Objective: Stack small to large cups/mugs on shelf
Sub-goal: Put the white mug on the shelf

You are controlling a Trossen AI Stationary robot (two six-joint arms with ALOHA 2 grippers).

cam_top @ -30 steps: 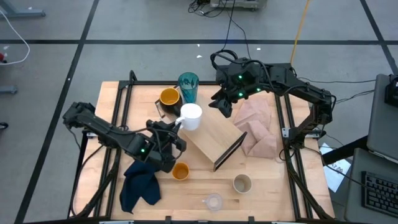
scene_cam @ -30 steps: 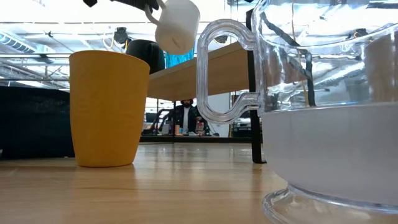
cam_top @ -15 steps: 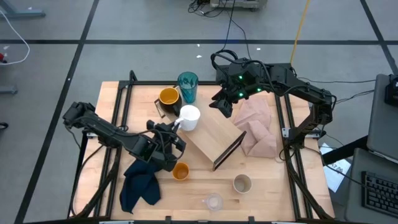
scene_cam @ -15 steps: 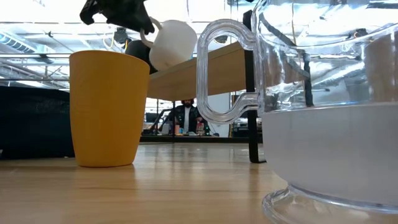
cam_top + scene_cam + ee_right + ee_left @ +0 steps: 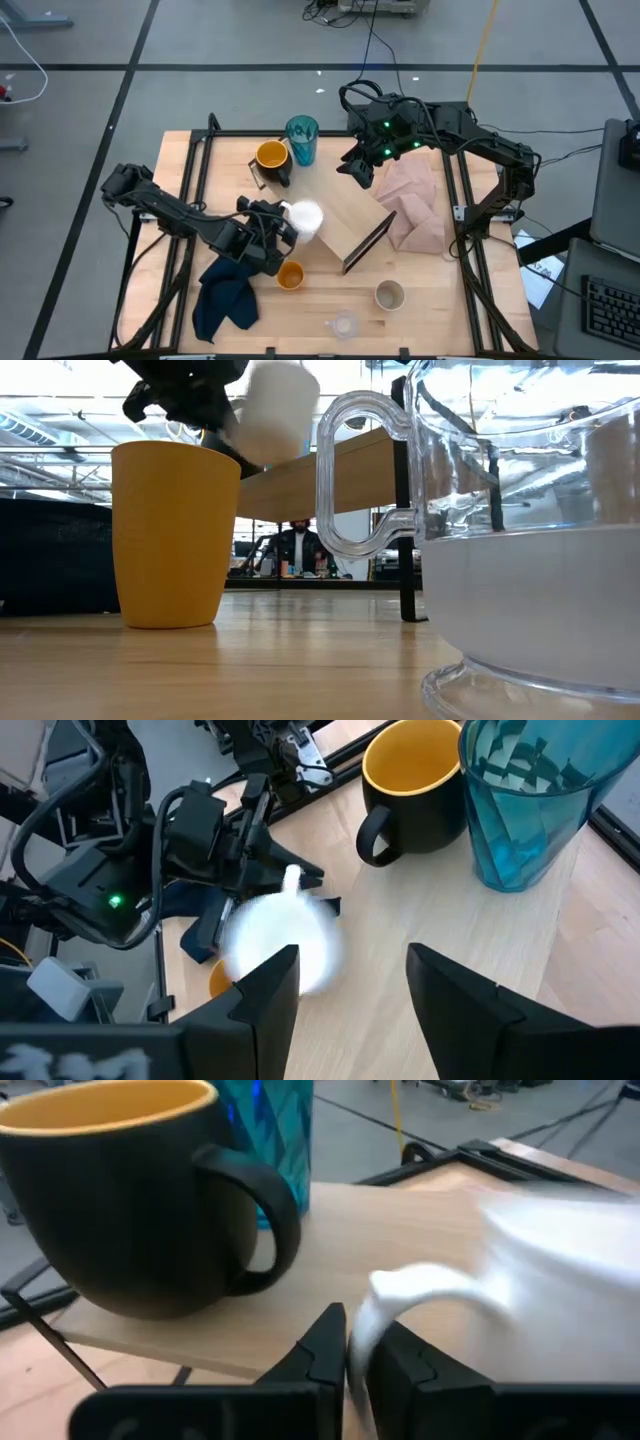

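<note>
My left gripper [image 5: 282, 222] is shut on the white mug [image 5: 304, 218], which is blurred, at the left edge of the light-wood shelf [image 5: 345, 222]. A black mug with a yellow inside [image 5: 272, 160] and the teal tumbler [image 5: 302, 140] stand at the shelf's far end. The small orange cup [image 5: 290, 275], the beige-grey cup [image 5: 389, 295] and the clear cup [image 5: 343, 325] stand on the table near its front edge. Above the shelf's far right part, my right gripper [image 5: 350, 990] hangs open and touches nothing. My left gripper pinches the white mug's handle [image 5: 392, 1286] between its two fingers [image 5: 322, 1348]. The fingers come from the table's left, slanting a little downward. The mug body [image 5: 560, 1280] sticks out beyond the fingertips over the shelf. Whether its bottom touches the shelf, I cannot tell.
A pinkish cloth [image 5: 415, 205] lies to the right of the shelf, and a dark blue cloth [image 5: 225, 300] lies at the front left. Black frame rails run along the table's left and right sides. Bare tabletop shows in front of the shelf, between the cups.
My left gripper has come down and a little toward the table's near edge, carrying the white mug by its handle. The mug has sunk from well above the shelf to about the height of the shelf's top and now shows blurred.
</note>
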